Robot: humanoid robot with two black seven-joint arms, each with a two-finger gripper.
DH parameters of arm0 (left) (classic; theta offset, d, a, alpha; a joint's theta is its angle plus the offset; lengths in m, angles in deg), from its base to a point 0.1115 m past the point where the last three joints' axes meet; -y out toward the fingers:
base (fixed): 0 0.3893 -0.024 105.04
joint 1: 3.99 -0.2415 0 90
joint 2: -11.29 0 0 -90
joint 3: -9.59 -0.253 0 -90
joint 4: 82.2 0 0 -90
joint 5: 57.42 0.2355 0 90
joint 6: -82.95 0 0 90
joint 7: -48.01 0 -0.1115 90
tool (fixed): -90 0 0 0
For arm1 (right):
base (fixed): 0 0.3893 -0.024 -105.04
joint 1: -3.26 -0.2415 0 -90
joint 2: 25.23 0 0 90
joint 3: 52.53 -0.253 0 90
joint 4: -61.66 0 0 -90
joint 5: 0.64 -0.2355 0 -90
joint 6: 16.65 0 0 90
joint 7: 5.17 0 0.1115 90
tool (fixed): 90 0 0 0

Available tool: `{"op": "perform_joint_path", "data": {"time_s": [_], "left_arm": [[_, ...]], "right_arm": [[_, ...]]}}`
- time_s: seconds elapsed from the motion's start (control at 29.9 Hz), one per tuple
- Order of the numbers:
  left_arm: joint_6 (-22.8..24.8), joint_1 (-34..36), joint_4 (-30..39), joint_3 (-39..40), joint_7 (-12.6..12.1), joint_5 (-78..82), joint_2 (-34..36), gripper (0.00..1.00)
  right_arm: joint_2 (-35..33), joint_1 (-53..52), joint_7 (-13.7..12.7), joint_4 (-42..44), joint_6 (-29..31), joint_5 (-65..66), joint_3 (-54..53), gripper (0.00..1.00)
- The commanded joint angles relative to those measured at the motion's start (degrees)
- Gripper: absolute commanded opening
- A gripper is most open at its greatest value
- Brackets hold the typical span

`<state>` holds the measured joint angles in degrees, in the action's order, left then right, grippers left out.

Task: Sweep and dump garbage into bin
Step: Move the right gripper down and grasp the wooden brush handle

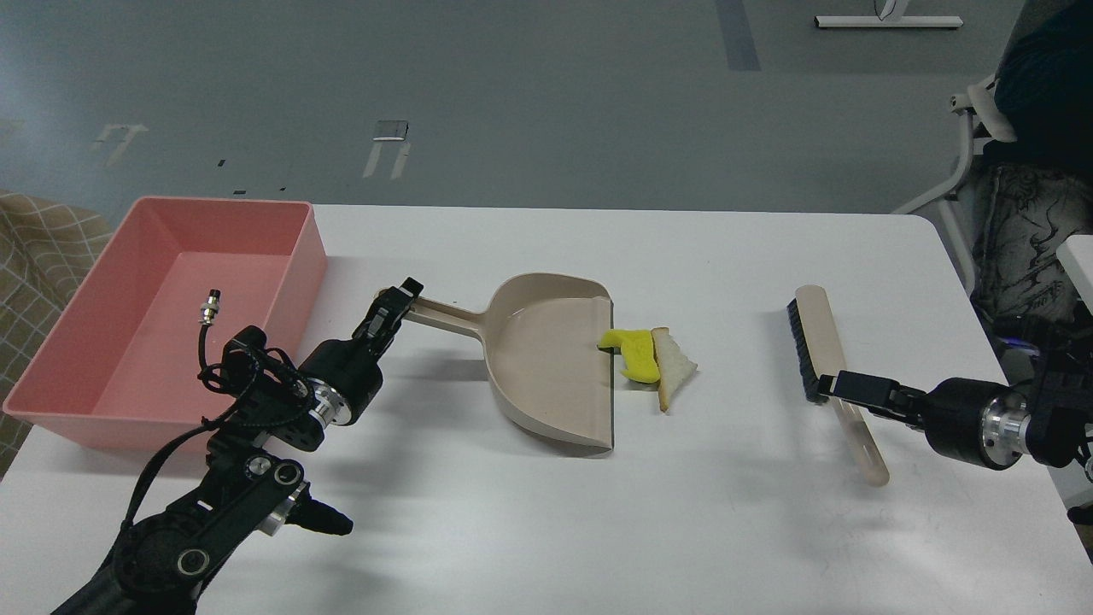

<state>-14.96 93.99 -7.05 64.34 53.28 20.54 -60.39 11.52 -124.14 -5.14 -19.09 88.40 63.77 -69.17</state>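
White table (546, 530) carries the pink bin (77, 376) at 9 o'clock and a dustpan (546, 359) at center, garbage (653, 359) touching its lip at 3 o'clock. Left end effector (394, 307) is clenched on the dustpan handle. Right end effector (841, 386) grasps the brush (815, 342) at 3 o'clock.

Bare table (529, 530) across lower centre; gap between bread wedge (675, 367) and brush (821, 354) (mid-right). Dustpan (551, 359) blocking centre, pink bin (154, 410) at left.
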Motion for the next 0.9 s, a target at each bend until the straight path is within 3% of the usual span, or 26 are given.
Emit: {"op": "perform_joint_path", "data": {"time_s": [0.0, 0.1, 0.37, 0.5, 0.64, 0.87], "left_arm": [[0.0, -0.15, -0.01, 0.0, 0.0, 0.0, 0.04, 0.0], [0.09, -0.24, -0.01, -0.08, 0.0, 0.0, 0.04, 0.0], [0.09, 0.02, -0.01, -0.08, 0.0, 0.0, 0.04, 0.0], [0.09, 0.02, -0.01, -0.08, 0.0, 0.0, 0.04, 0.0], [0.09, -0.06, -0.01, 0.0, 0.0, 0.0, -0.04, 0.0], [0.09, -0.15, 0.08, 0.0, 0.0, 0.0, -0.04, 0.0]], "right_arm": [[-0.01, 0.05, -0.73, -0.11, -0.02, 0.01, 0.03, 0.87], [0.08, 0.13, -1.0, -0.64, -0.1, 0.1, 0.03, 0.69], [0.61, 0.4, -2.4, -1.34, -0.11, 0.18, 0.12, 0.53], [0.78, 0.57, -3.02, -1.95, -0.02, 0.1, 0.12, 0.4], [0.78, 0.48, -3.11, -2.84, -0.02, 0.18, 0.47, 0.35], [0.34, 0.66, -4.51, -3.45, -0.02, 0.01, 0.82, 0.09]]}}
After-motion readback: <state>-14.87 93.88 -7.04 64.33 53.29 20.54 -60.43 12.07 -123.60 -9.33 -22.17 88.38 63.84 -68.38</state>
